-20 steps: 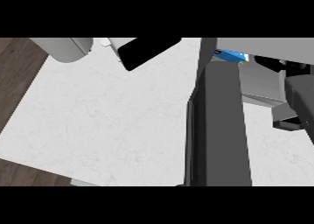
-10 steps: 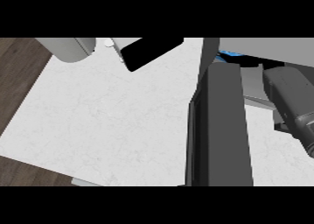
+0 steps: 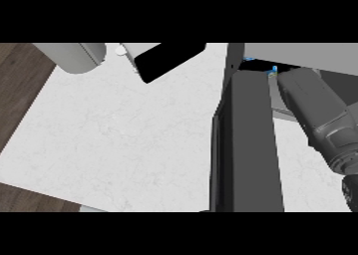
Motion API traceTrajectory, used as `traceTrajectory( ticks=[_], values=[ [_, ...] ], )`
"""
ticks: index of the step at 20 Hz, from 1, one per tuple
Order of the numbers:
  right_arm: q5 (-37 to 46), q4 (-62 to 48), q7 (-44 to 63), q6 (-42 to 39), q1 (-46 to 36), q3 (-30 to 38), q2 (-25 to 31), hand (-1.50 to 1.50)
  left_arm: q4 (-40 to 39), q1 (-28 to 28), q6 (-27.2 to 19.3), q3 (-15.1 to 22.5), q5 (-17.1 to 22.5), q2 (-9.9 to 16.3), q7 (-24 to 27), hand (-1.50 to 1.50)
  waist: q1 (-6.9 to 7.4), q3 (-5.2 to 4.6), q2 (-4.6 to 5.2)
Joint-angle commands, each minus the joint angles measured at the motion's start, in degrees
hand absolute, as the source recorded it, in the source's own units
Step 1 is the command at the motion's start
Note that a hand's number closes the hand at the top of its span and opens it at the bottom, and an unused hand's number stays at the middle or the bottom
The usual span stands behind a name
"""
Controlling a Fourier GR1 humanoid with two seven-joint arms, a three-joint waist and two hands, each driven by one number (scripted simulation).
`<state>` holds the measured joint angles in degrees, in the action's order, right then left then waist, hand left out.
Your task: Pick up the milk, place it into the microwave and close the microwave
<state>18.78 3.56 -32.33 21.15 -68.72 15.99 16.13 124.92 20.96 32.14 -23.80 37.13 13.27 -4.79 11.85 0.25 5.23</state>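
1. Counter [image 3: 122,144]: pale, broad, bare beside the microwave.
2. Door [image 3: 244,144]: open, edge-on; we should withdraw fully before swinging it shut.
3. Right arm [image 3: 317,114]: now reaches deeper inside than before; fingers hidden, state unknowable.
4. Milk [image 3: 249,60]: we glimpse only blue specks, inside the microwave.

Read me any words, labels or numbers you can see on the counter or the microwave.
None can be read. The microwave door and the counter show no writing. The blue bit behind the door is mostly hidden, with no print showing.
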Motion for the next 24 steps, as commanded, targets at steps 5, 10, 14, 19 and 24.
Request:
traceTrajectory(
  ticks=[5, 10, 14, 19, 24],
  values=[
    [-1.2, 1.7, 0.2, 1.5, -3.2, 1.7, -3.3, -1.5, -1.9, -0.6, 0.8, 1.7, -2.3, -0.7, 0.0, -1.5, -1.6, -0.01, -0.85],
    [-2.9, 2.6, -1.5, 4.5, -1.3, 4.0, -2.9, -1.5, -2.4, 1.1, 1.9, 2.9, -2.4, -1.8, -0.1, -1.5, -2.82, 0.01, -1.5],
    [-2.8, 2.3, -1.3, 4.7, -0.8, 4.2, -2.5, -1.5, -3.1, 2.6, 3.5, 4.8, -5.1, -3.8, 1.0, -1.5, -3.4, -0.09, -1.87],
    [-2.6, 2.1, -4.6, -0.4, 2.8, 4.1, -0.7, -1.5, -3.7, 2.2, 4.4, 5.5, -8.0, -5.3, 3.0, -1.5, -4.94, -0.06, -2.29],
    [-3.8, 1.7, -6.9, -6.0, 5.8, 5.2, -0.7, -1.5, -3.4, 2.3, 6.2, 11.7, -9.1, -7.9, 2.1, -1.5, -6.5, 0.0, -2.64]
  ],
)
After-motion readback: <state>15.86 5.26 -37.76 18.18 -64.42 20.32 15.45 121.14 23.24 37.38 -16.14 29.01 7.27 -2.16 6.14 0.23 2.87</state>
